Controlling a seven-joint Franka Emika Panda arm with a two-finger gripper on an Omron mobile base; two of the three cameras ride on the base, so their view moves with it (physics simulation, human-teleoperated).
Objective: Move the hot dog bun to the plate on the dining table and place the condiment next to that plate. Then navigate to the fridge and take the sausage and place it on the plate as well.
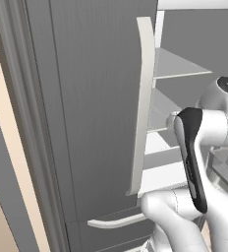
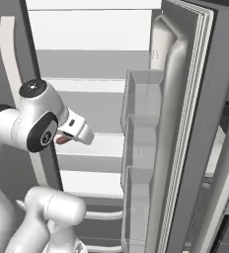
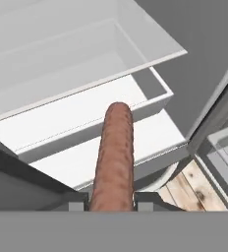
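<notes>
Before the open fridge (image 2: 94, 64), the tool (image 3: 111, 204) grips one sausage (image 3: 114, 152)

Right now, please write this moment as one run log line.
stage: sausage pickup | end effector: shut on sausage | place: at open fridge, before white shelves | plate: out of view

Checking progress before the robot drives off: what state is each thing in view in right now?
Tall dark grey fridge: right door swung open, white shelves exposed.
Short reddish-brown sausage: clamped at one end, sticking out past the gripper in front of the shelves.
Gripper: shut on the sausage.
Clear door bins: look empty.
</notes>
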